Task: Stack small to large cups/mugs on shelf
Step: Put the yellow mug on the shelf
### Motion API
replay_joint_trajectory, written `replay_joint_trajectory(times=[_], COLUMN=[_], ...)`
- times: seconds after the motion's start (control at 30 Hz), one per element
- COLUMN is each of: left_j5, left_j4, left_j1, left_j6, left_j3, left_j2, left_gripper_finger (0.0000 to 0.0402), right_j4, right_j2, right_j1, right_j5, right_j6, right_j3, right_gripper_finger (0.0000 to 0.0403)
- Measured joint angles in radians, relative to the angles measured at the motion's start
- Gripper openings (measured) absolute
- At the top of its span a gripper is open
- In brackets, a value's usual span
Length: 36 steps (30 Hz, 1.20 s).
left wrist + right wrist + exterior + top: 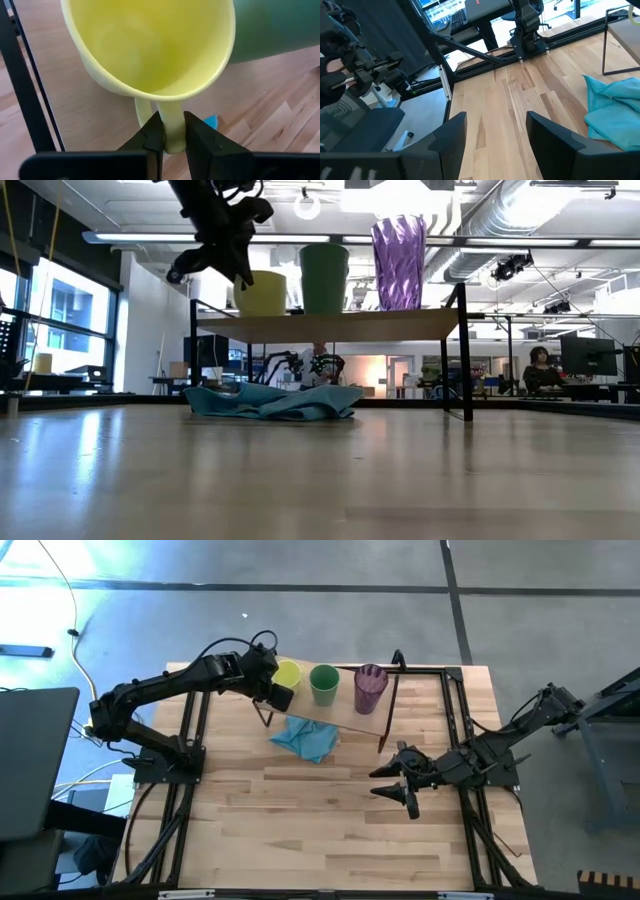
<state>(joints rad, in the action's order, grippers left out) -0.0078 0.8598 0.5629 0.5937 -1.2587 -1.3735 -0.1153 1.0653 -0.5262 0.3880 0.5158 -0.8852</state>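
Observation:
Three cups stand in a row on the shelf: the yellow mug at its left end, the green cup in the middle, the purple tumbler at the right. In the low view the yellow mug, green cup and purple tumbler rest by their bases on the board. My left gripper is shut on the yellow mug. My right gripper hangs open over the table's right half, near nothing. My left gripper pinches the yellow mug's handle between its two fingers, coming from the shelf's left end, slanting down. The mug stands upright with its base on the shelf board, beside the green cup.
A crumpled teal cloth lies on the tabletop under the shelf's near edge, also seen in the right wrist view as a teal cloth. Black frame rails border the table. Bare wood lies near the front edge.

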Motion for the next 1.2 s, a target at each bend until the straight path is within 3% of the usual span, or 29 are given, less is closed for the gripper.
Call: replay_joint_trajectory(times=[0.13,0.3,0.43,0.73,1.2], left_j5=[-0.001,-0.003,-0.003,-0.006,-0.043], left_j4=[-0.003,-0.004,-0.004,0.004,0.030], left_j1=[0.000,0.000,0.000,0.000,0.000], left_j6=[-0.007,-0.010,-0.011,-0.014,-0.032], left_j3=[0.000,0.000,0.000,-0.002,-0.002], left_j2=[0.000,0.000,0.000,0.001,0.049], left_gripper_finger=[0.0046,0.0113,0.0132,0.0134,0.0091], right_j4=[0.000,0.000,0.000,0.000,0.000], right_j2=[0.000,0.000,0.000,0.000,0.000], right_j1=[0.000,0.000,0.000,0.000,0.001], right_j5=[0.000,0.000,0.000,0.000,0.002], right_j6=[0.000,0.000,0.000,0.000,-0.021], right_j3=[0.000,0.000,0.000,0.000,0.000], right_gripper_finger=[0.0197,0.0197,0.0197,0.0197,0.0197])
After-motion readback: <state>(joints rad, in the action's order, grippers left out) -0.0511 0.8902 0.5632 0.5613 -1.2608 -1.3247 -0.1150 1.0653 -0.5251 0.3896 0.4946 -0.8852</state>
